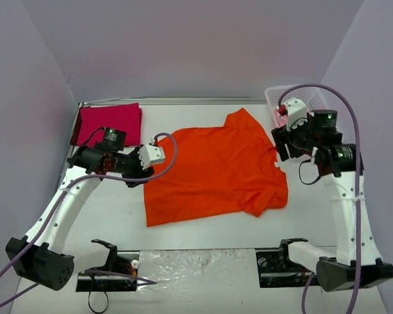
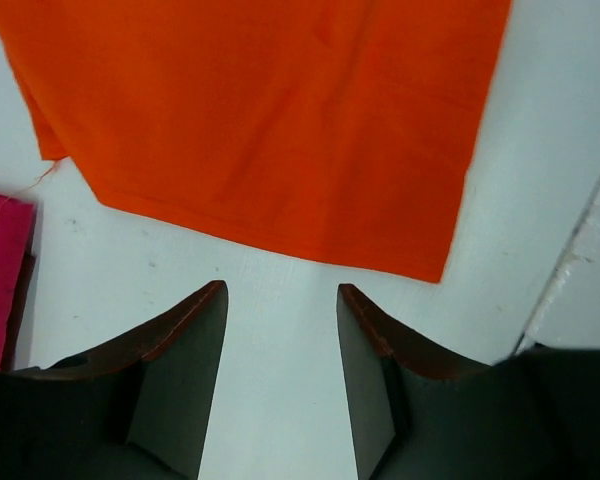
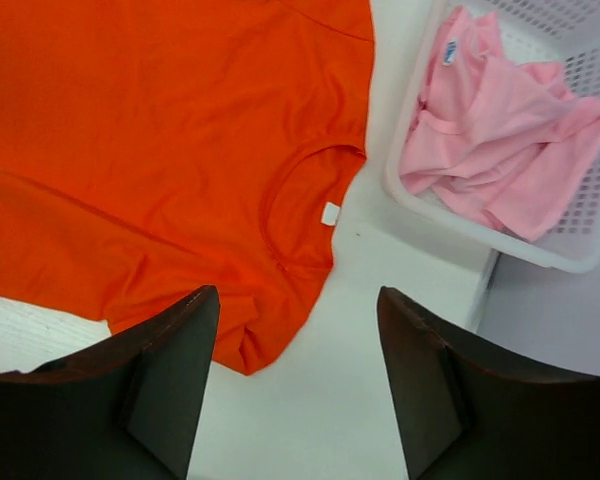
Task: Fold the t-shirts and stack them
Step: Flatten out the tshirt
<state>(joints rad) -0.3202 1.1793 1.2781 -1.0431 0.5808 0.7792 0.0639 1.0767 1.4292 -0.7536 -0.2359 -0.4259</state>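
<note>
Orange t-shirt (image 1: 213,171) lies spread open and nearly flat.

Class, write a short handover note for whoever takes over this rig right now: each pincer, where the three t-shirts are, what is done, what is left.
Left pincer: open, empty, over bare table just short of the orange t-shirt.
Right pincer: open, empty, near that shirt's collar.
Shirts: orange spread flat mid-table, unfolded; magenta t-shirt folded, far-left corner; pink t-shirt crumpled in the basket, far right.
Done: magenta folded.
Left: fold orange and pink, stack all three.
</note>
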